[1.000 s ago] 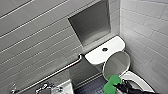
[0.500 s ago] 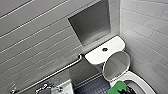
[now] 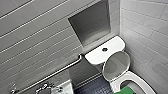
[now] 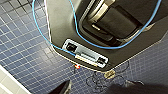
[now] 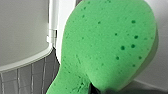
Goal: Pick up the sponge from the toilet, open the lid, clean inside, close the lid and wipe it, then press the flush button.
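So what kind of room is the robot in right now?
A bathroom, most likely a small toilet cubicle. There's a white toilet with its lid raised, a metal grab rail on the pale tiled wall, and a blue mosaic floor.

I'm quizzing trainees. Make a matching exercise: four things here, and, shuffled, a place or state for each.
1. glossy white oval lid
2. small dark round flush button
3. bright green soft sponge
4. long metal grab rail

a. on grey tiled wall
b. raised upright
c. middle of white tank top
d. over open toilet bowl

Pairs: 1-b, 2-c, 3-d, 4-a
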